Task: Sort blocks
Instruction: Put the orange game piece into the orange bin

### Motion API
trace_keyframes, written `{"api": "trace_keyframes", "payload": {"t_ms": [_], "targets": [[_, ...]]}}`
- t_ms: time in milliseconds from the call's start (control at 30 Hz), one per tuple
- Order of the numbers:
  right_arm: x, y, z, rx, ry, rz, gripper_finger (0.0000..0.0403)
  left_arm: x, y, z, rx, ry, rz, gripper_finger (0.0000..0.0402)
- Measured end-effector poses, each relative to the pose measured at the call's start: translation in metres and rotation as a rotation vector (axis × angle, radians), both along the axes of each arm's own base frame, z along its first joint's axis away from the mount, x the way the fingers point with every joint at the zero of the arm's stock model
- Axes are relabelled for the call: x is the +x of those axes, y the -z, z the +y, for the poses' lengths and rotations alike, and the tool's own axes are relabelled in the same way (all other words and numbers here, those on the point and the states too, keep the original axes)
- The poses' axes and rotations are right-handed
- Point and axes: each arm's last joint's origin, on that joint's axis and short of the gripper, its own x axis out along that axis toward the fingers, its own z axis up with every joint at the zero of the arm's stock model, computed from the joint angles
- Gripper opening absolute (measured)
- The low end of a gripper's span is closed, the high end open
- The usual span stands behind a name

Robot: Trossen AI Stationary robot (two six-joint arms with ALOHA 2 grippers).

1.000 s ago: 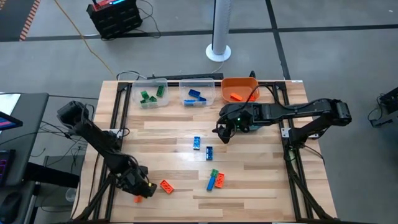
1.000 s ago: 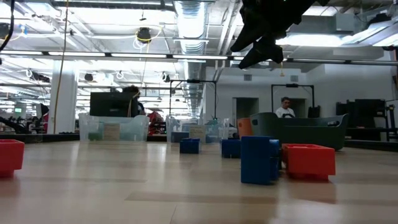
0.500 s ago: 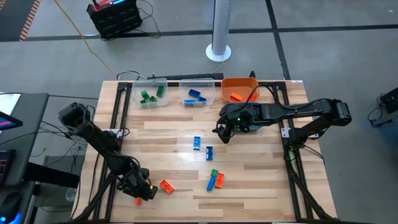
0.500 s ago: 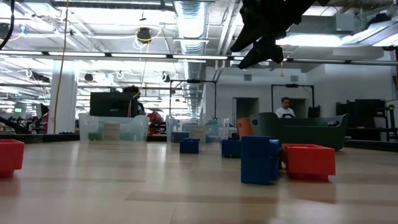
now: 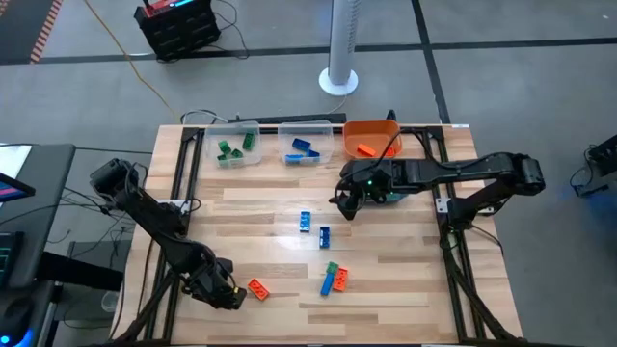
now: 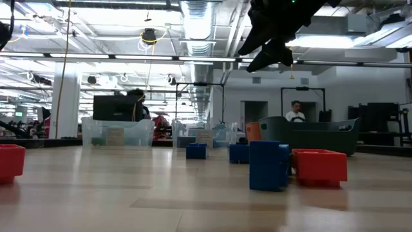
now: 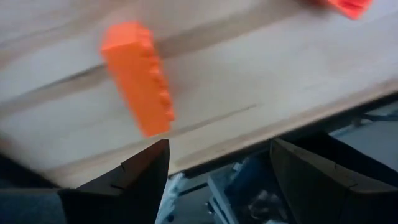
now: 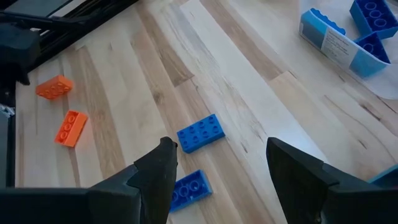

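Loose blue, green and orange blocks (image 5: 335, 279) lie flat mid-table, others sorted into far-edge bins.

Open-plan lab: ceiling ducts (image 6: 196, 19), rows of monitors (image 6: 116, 108).

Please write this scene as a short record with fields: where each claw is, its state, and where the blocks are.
left claw: open, at the table's near left edge, over an orange block
right claw: open, empty, raised above mid-table
loose blocks: two blue, two orange, a blue-green-orange cluster
bins: green blocks, blue, orange
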Motion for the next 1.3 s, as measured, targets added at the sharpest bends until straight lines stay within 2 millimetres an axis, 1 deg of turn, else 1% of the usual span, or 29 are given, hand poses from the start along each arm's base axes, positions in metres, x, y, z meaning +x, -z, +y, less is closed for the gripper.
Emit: {"api": "trace_keyframes", "payload": {"t_ms": [200, 300, 500, 667, 867, 967, 1067, 1167, 1300], "targets": [[0.000, 0.000, 0.000, 0.000, 0.000, 0.000, 0.0255, -0.012, 0.006, 0.010, 0.122, 0.011, 0.132, 0.0275], [0.000, 0.000, 0.000, 0.001, -0.001, 0.000, 0.0255, -0.015, 0.010, 0.014, 0.171, 0.018, 0.135, 0.0275], [0.000, 0.000, 0.000, 0.007, 0.004, -0.001, 0.0255, -0.014, 0.025, 0.013, 0.116, 0.005, 0.085, 0.0275], [0.000, 0.000, 0.000, 0.007, 0.004, -0.001, 0.0255, -0.019, 0.032, 0.018, 0.152, 0.002, 0.106, 0.0275], [0.000, 0.000, -0.002, 0.007, 0.012, -0.001, 0.0255, -0.024, 0.049, 0.023, 0.145, 0.001, 0.096, 0.0263], [0.000, 0.000, -0.004, 0.004, 0.015, -0.001, 0.0255, -0.024, 0.053, 0.024, 0.132, 0.001, 0.081, 0.0248], [0.000, 0.000, -0.004, 0.004, 0.015, -0.001, 0.0255, -0.025, 0.053, 0.025, 0.143, 0.010, 0.073, 0.0219], [0.000, 0.000, -0.004, 0.004, 0.014, 0.000, 0.0255, -0.025, 0.054, 0.025, 0.150, 0.023, 0.068, 0.0177], [0.000, 0.000, -0.004, 0.003, 0.014, 0.000, 0.0255, -0.023, 0.052, 0.024, 0.147, 0.021, 0.033, 0.0107]]}}
